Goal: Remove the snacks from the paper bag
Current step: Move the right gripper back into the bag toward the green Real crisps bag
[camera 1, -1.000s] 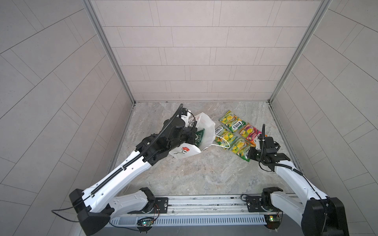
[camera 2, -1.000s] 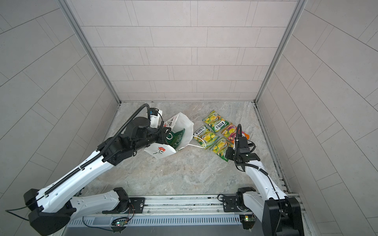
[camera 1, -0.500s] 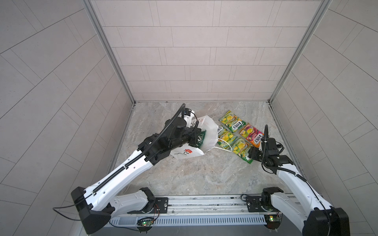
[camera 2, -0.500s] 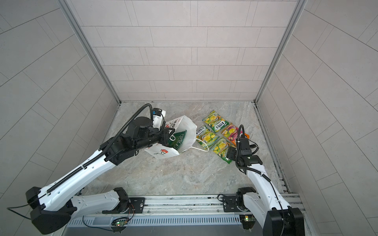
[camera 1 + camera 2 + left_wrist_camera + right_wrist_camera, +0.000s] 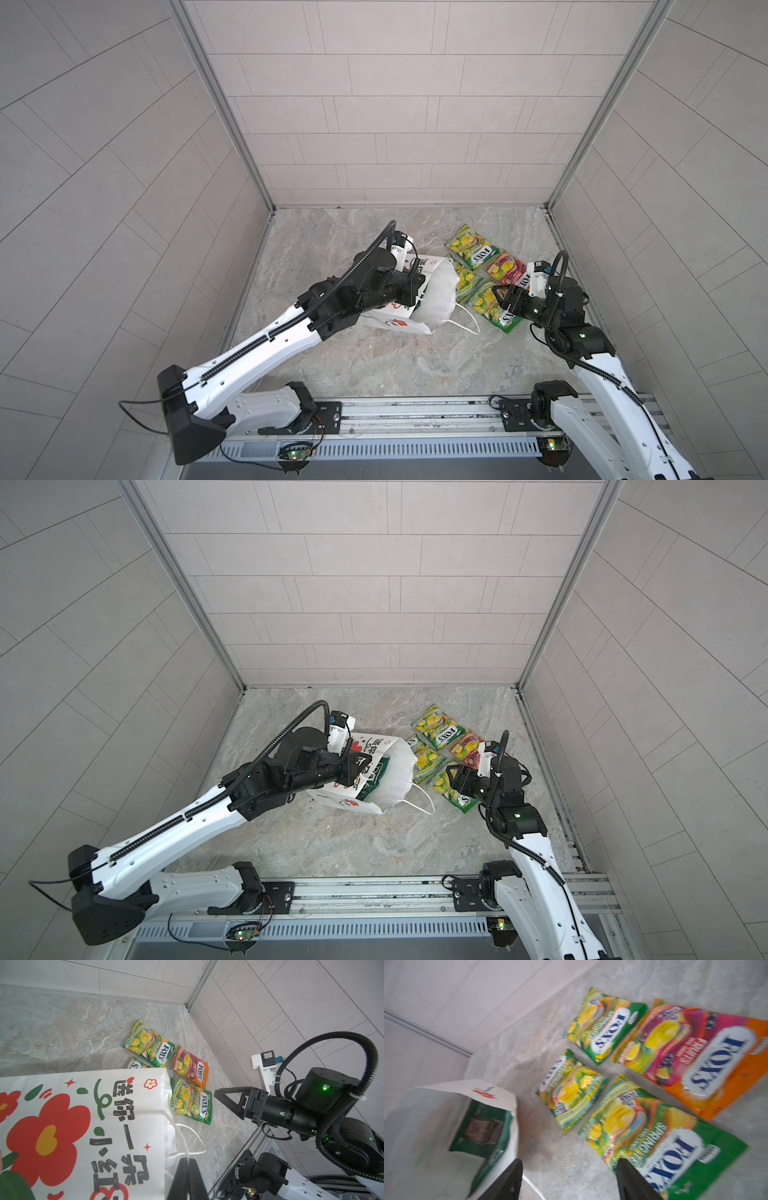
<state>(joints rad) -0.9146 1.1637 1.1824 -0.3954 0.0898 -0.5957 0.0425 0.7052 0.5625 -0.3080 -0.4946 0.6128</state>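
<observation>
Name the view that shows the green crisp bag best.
Right wrist: looks into the paper bag at the green crisp bag, though blurred. Both top views catch only a sliver; left wrist, only the bag's outside.

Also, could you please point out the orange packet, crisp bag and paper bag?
Orange packet (image 5: 190, 1068), left wrist view, middle.
Crisp bag (image 5: 481, 1128), right wrist view, front.
Paper bag (image 5: 438, 297), in a top view, white side.

The right gripper (image 5: 569, 1160), shut low at the nearest packet (image 5: 509, 322) 1 second ago, now has its jaws apart, raised and turned toward the paper bag (image 5: 436, 299). The left gripper (image 5: 188, 1160) has swung the bag rightward, hiding part of 1 yellow-green packet (image 5: 466, 283).
</observation>
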